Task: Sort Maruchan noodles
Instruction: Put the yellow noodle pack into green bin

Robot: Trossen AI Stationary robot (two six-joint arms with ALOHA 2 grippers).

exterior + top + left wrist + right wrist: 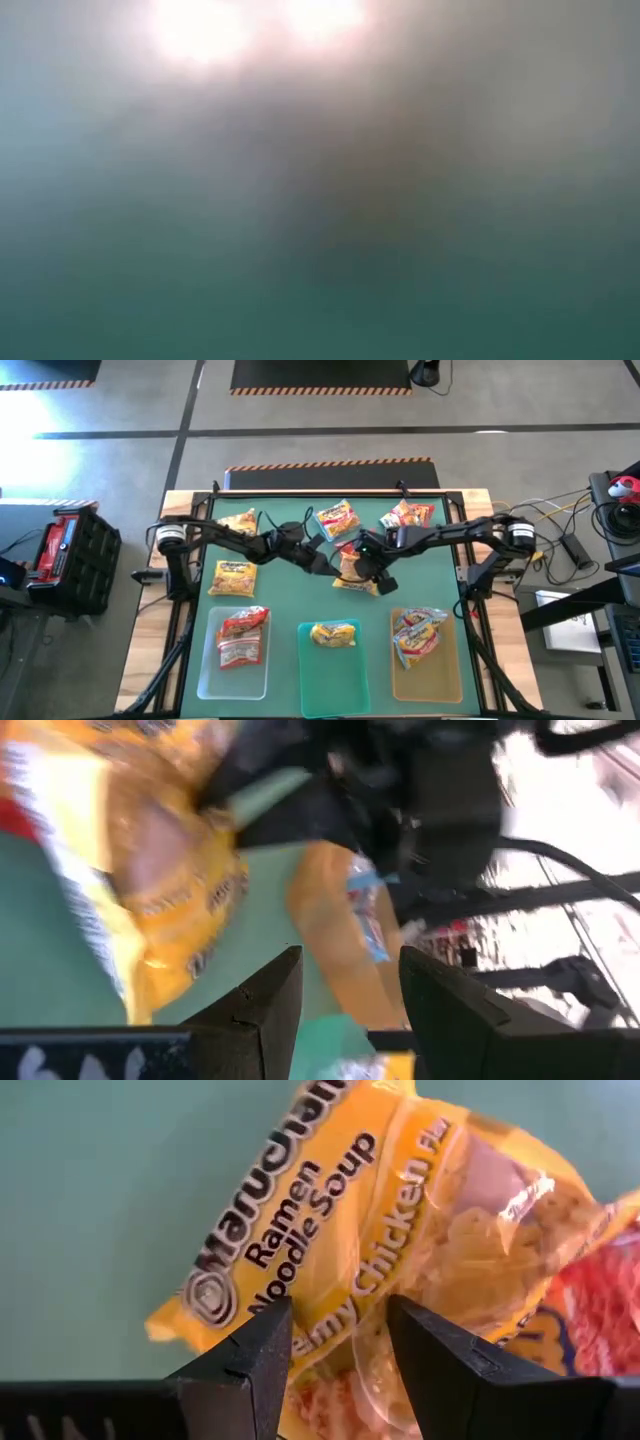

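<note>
Hovering at the green mat's middle, the right gripper spreads narrowly over a crinkly yellow packet; the left gripper gapes empty nearby.

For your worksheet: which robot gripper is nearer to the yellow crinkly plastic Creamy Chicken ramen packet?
Right. The right gripper is directly over the yellow Creamy Chicken packet, fingers open; the left gripper sits beside it.

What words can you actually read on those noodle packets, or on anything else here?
"Maruchan", on the yellow packet under the right gripper.
"Ramen Noodle Soup", same packet.
"...my Chicken Fla...", same packet, partly hidden.
Packets in the clear tray, teal tray and amber tray: too small to read.
Left wrist view: print too blurred.
</note>
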